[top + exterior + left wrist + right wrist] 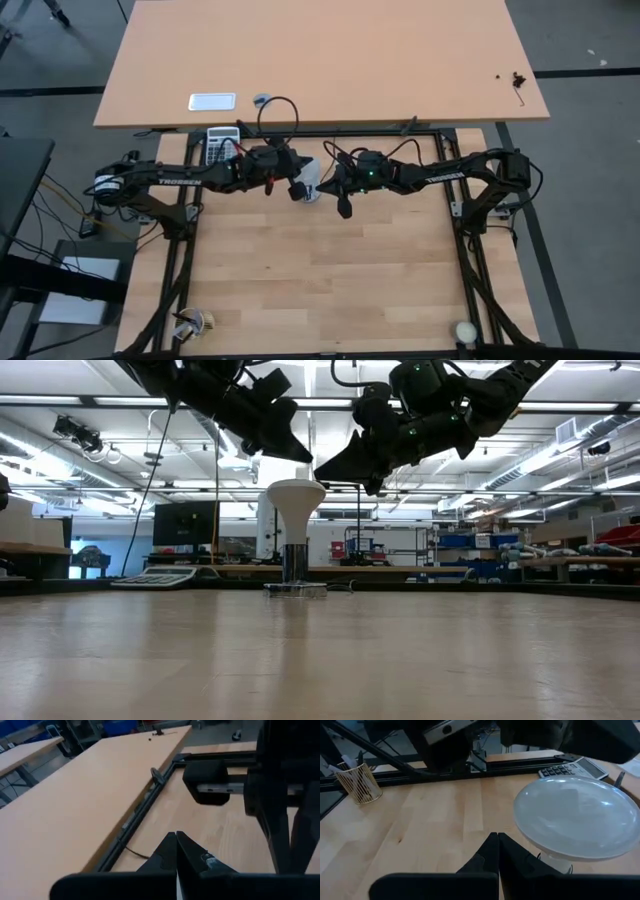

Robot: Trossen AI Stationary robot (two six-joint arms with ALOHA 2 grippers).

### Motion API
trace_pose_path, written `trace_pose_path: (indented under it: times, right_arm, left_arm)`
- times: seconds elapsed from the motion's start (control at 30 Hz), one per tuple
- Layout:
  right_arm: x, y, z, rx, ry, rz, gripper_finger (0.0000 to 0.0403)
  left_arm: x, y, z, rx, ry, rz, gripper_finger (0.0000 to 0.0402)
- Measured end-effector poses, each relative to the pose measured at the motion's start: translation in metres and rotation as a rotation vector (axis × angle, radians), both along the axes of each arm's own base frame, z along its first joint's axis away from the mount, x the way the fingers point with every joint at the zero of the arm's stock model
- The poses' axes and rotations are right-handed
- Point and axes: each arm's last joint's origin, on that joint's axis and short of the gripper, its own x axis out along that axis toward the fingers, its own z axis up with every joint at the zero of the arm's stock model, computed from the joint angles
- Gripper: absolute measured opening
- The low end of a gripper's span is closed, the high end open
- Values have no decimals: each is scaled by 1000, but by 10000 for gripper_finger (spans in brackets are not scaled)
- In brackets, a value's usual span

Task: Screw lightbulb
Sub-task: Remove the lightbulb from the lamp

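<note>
The white lightbulb (pixel 296 500) stands upright, dome up, with its narrow grey base (pixel 294 565) in the silver disc socket (pixel 295 589) on the table. In the high view the lightbulb (pixel 311 178) shows between the two arms. My left gripper (pixel 303 456) is shut and hangs just above the dome on its left side; it also shows in the high view (pixel 297 190) and the left wrist view (pixel 176 842). My right gripper (pixel 325 472) is shut, close above the dome's right edge; in the right wrist view (pixel 497 842) the dome (pixel 570 815) lies beside its fingers. I see no touch.
A calculator (pixel 222 145) lies at the far left of the work table. A black cord (pixel 280 105) loops up from my left arm. A wire cup (pixel 195 322) stands at the near left, a cream ball (pixel 465 331) at the near right.
</note>
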Motion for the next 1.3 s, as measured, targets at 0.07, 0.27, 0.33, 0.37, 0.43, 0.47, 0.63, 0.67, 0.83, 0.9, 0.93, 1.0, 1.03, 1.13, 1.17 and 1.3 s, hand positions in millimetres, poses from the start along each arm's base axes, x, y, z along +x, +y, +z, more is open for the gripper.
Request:
trace_pose_path:
  times: [0.07,0.27,0.33,0.37,0.43,0.47,0.63,0.67,0.83,0.9,0.93,1.0,1.03,1.13,1.17,1.3]
  right_arm:
    - [0,0,0,-3,0,1,9]
    - [-2,0,4,-25,-8,7,9]
    - [-4,1,8,-28,-12,8,9]
    - [-5,1,11,-29,-16,8,9]
    - [-7,2,14,-30,-17,9,9]
    - [-8,2,16,-31,-20,9,9]
    - [-9,2,17,-51,-16,14,9]
    - [-9,2,16,-65,-9,10,9]
    - [-12,1,9,-102,75,-21,9]
    - [-12,1,8,-102,83,-20,9]
    - [-12,2,8,-100,91,-17,9]
    - [-12,4,6,-99,103,-14,9]
    - [-12,4,6,-100,104,-14,9]
    - [-12,5,6,-106,110,-6,9]
    - [-12,5,5,-112,116,-3,9]
    - [-13,5,5,-120,122,1,9]
  left_arm:
    - [-2,0,2,1,-5,0,0]
    - [-1,0,6,38,-21,-10,0]
    - [-1,0,7,47,-27,-12,0]
    - [-1,0,7,47,-27,-12,0]
    - [-3,-1,10,49,-32,-13,0]
    - [-4,-1,13,52,-47,-12,0]
    - [-11,-3,20,55,-59,-12,0]
    - [-12,-3,22,57,-66,-12,0]
    - [-16,-4,25,57,-65,-12,0]
    - [-19,-4,26,57,-54,-1,0]
    - [-21,-5,27,57,-48,3,0]
    - [-22,-5,31,64,-70,8,0]
    - [-23,-5,32,66,-74,9,0]
    - [-27,-6,34,70,-77,8,0]
    - [-27,-6,35,71,-83,8,0]
    - [-27,-5,33,72,-68,8,0]
